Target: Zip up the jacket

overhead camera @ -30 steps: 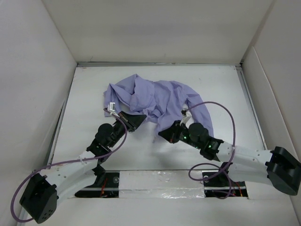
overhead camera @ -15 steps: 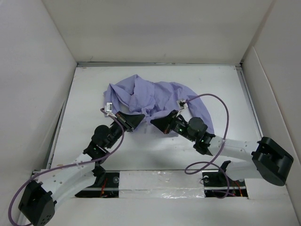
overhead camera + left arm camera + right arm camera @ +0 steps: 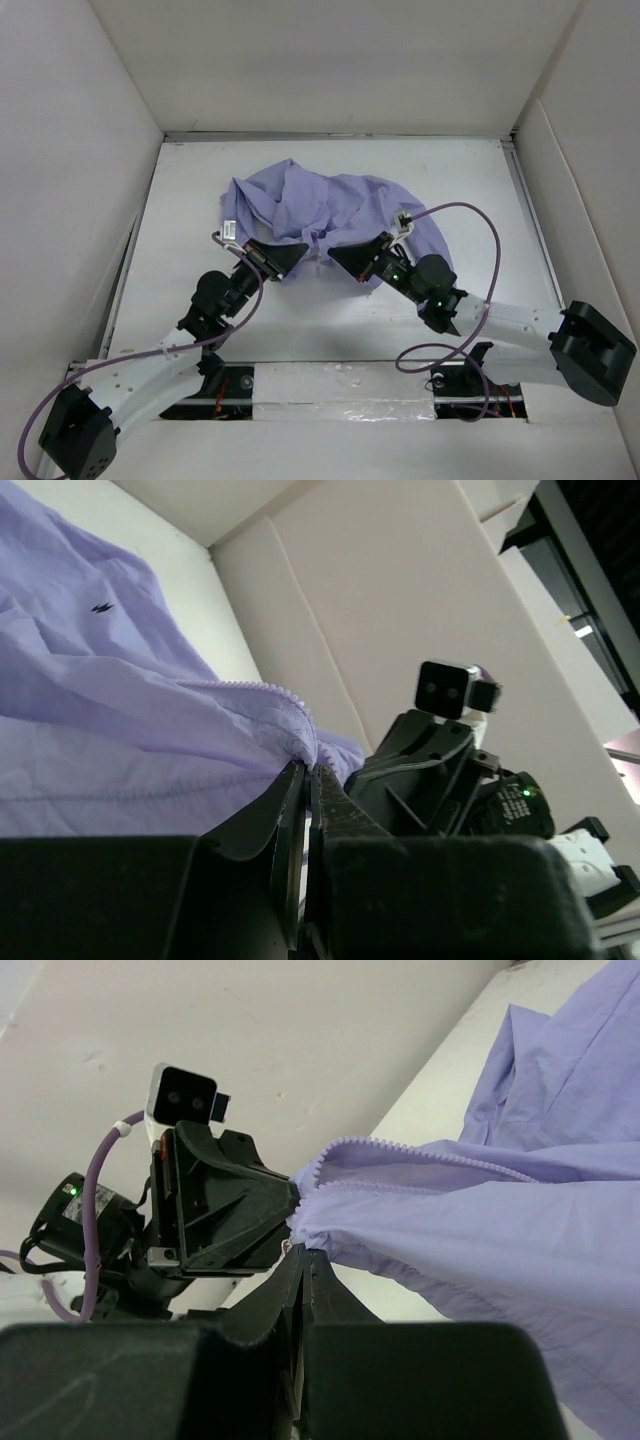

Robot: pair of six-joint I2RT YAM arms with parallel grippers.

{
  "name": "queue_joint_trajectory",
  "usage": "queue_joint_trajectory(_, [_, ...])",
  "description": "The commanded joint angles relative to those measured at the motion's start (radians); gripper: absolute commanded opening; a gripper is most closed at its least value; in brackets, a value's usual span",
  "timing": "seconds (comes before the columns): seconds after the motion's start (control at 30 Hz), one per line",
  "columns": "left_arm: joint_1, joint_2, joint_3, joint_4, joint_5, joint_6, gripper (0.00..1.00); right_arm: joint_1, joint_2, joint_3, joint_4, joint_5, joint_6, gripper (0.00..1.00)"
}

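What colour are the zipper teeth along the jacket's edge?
Lavender, matching the jacket fabric; the zipper teeth show best in the right wrist view.

Centre-back blocked by jacket (image 3: 330,205) heap. L hand (image 3: 288,253) & R hand (image 3: 338,256) sit tip-to-tip at its near hem, barely a gap btw them. Bare desk (image 3: 185,200) either side of heap and in near strip btw arms. Left wall (image 3: 70,150), back wall (image 3: 340,60), right wall (image 3: 590,180) box it in. Purple cable (image 3: 460,206) loops above R arm.
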Motion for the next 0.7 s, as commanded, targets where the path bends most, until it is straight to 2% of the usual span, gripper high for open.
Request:
queue_joint_trajectory(0.0, [-0.001, 0.005, -0.022, 0.148, 0.047, -0.017, 0.0, -0.015, -0.007, 0.012, 0.086, 0.02, 0.017, 0.0])
queue_joint_trajectory(0.13, [-0.001, 0.022, -0.048, 0.246, 0.067, -0.038, 0.0, -0.026, 0.011, 0.015, 0.116, -0.015, 0.049, 0.0])
queue_joint_trajectory(0.67, [-0.001, 0.082, -0.088, 0.443, 0.087, -0.015, 0.0, -0.048, 0.071, 0.021, 0.198, -0.076, 0.121, 0.0])
